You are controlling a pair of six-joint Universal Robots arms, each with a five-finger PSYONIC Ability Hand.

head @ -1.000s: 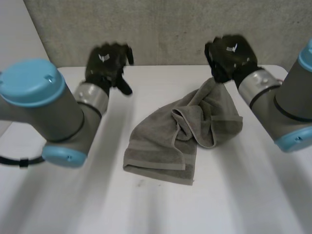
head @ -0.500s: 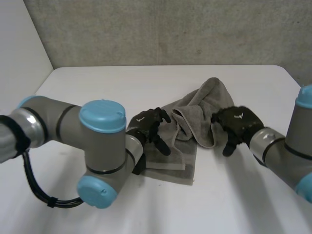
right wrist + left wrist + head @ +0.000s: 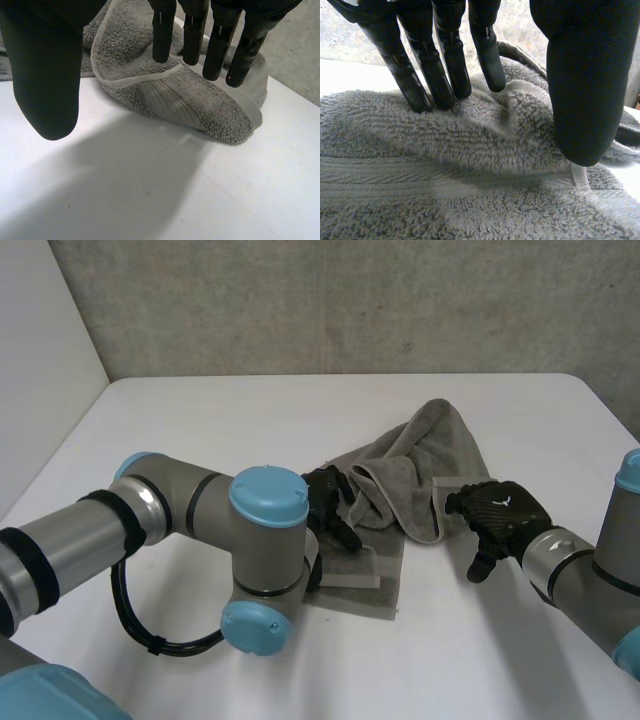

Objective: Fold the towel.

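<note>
Faintly, right hand (image 3: 497,518) bears a white mark (image 3: 506,502), by the towel (image 3: 410,455).

A white table (image 3: 200,420) with a smooth matte top spans the scene, its far corners rounded. Behind it, from 10 to 2 o'clock, stands a rough, speckled grey concrete wall (image 3: 350,300). At 9 o'clock a plain white wall (image 3: 40,370) meets it.

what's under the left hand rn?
The grey towel. The left hand rests straight fingers on its rumpled surface, with the thumb apart above a fold. The white table shows around the towel. Whatever lies beneath the cloth under the hand is covered.
</note>
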